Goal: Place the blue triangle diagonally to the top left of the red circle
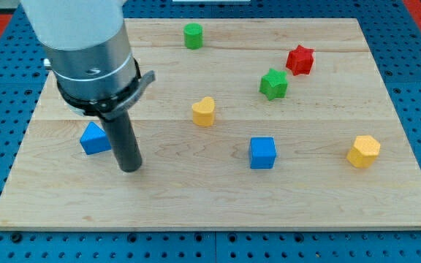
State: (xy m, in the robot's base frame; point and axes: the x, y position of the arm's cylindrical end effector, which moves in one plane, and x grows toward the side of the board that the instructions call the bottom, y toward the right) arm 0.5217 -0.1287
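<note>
The blue triangle (93, 138) lies at the view's left on the wooden board (218, 204). My tip (129, 167) is down on the board just to the right of and slightly below the blue triangle, close to it; I cannot tell whether they touch. No red circle shows in this view; it may be hidden behind the arm. The only red block in sight is a red star (300, 60) at the upper right.
A green cylinder (193, 36) stands at the top centre. A green star (273, 84) sits left of the red star. A yellow heart-like block (204, 111) is mid-board, a blue cube (262, 153) lower centre, a yellow hexagon (363, 150) at the right.
</note>
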